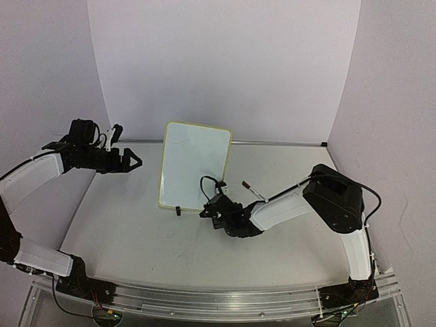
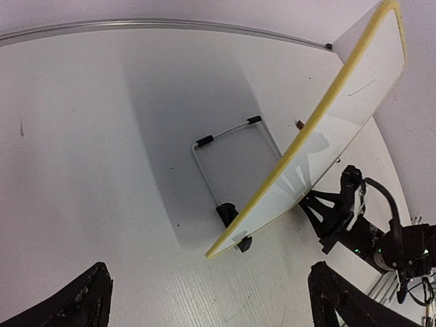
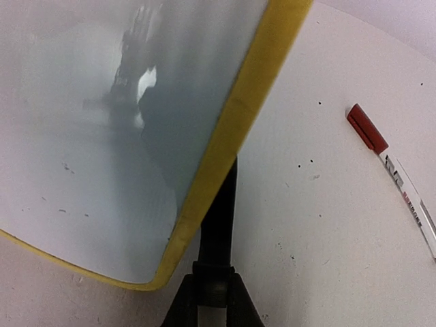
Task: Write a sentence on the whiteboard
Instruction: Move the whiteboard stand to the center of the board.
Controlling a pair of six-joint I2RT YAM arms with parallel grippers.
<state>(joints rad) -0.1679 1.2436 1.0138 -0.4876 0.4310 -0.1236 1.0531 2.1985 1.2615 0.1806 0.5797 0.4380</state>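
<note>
**Top external.** Finds the whiteboard (image 1: 194, 160) standing propped in portrait near the middle of the table (image 1: 129, 235), leaning back. Places the left claw (image 1: 133, 162) raised at the left side, fingers spread wide, gripping nothing, well apart from the whiteboard. Places the right claw (image 1: 206, 212) low over the table, just beside the whiteboard's lower right corner; cannot tell the finger state from here. Notes a marker (image 1: 253, 191) lying on the table right of the whiteboard, apart from both claws.

**Left wrist.** Views the whiteboard (image 2: 340, 129) edge-on from its left side. Shows a wire stand (image 2: 231, 133) behind it, resting on the table, and black feet (image 2: 228, 212) at its lower edge. Shows the left claw (image 2: 204, 306) with fingers wide apart at the bottom corners, bare table between them. Records a short dark mark (image 2: 361, 87) high on the white face. Shows the right claw (image 2: 320, 211) close to the lower part of that face.

**Right wrist.** Shows a rounded lower corner of the whiteboard (image 3: 102, 136) with its yellow frame (image 3: 225, 136). Shows the right claw (image 3: 212, 289) with a dark tip reaching up to the frame; cannot tell whether touching. Shows the marker (image 3: 395, 184), red-capped, lying on the table to the right.
</note>
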